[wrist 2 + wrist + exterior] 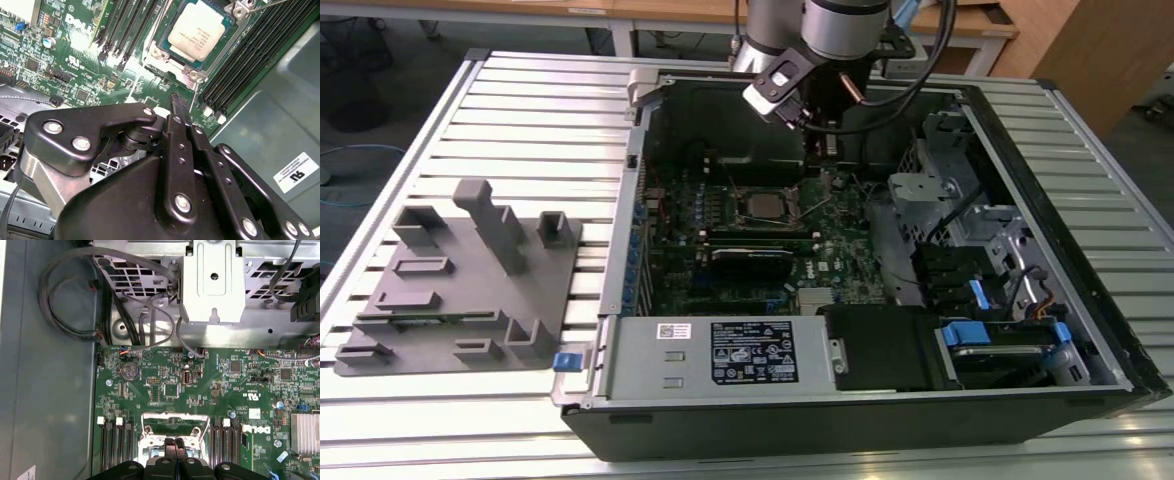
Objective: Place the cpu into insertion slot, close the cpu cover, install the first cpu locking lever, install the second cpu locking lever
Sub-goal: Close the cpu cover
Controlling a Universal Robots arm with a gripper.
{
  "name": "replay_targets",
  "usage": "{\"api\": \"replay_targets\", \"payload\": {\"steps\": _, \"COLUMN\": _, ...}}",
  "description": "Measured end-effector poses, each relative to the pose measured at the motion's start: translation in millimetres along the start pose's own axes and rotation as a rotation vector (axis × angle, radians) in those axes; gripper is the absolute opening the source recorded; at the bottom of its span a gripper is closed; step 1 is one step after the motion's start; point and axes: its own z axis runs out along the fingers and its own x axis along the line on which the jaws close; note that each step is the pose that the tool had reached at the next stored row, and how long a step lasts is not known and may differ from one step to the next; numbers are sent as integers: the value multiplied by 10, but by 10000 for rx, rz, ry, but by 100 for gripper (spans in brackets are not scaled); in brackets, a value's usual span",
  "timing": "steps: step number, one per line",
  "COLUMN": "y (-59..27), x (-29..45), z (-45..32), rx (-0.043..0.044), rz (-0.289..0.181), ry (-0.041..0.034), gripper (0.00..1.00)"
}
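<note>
The cpu (200,27), a silvery-grey square, lies flat in the insertion slot (159,54) on the green board; the exterior view shows it mid-board (763,204). A silvery metal frame surrounds it; I cannot tell whether the cpu cover is pressed down. A thin wire lever (260,5) juts out by the slot's corner, and one stands raised (817,207) beside the slot. My gripper (177,102) hangs just above the board beside the slot, shut with nothing between its fingers. In the first wrist view the gripper (175,442) overlaps the slot's frame (175,419). From outside, the gripper (825,150) is off the slot's far right corner.
Black memory slots (250,60) flank the socket on both sides. A drive cage (947,190) and cables (70,295) crowd the case's walls. A finned heat sink (305,432) sits on the board. A grey fixture block (460,280) stands on the slatted table at the exterior view's left.
</note>
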Motion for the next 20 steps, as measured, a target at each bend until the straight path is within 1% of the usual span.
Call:
{"api": "replay_targets", "payload": {"steps": 11, "y": 93, "x": -1, "z": 5, "rx": 0, "rz": 0, "ry": -1, "gripper": 11}}
{"api": "replay_targets", "payload": {"steps": 20, "y": 95, "x": -1, "z": -1, "rx": 0, "rz": 0, "ry": 0, "gripper": 11}}
